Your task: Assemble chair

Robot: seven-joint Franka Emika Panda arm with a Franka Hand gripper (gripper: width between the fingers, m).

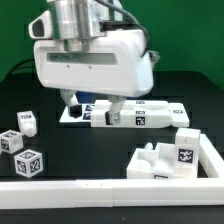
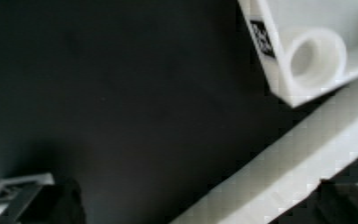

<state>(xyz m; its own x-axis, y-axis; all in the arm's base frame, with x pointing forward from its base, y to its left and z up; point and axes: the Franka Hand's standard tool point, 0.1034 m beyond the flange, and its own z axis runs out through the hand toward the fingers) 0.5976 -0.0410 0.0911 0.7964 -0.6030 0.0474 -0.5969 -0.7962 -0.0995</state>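
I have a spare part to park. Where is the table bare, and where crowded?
Bare: the black tabletop between the three small white tagged cubes and the white pegged block in the corner of the long white rail. Crowded: behind the open white gripper, where flat white tagged slabs lie, and that corner.

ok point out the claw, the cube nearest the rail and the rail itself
claw (image 1: 92, 104), exterior view, midway between its fingertips
cube nearest the rail (image 1: 30, 162), exterior view, on its tagged face
rail (image 1: 70, 190), exterior view, on its long front stretch
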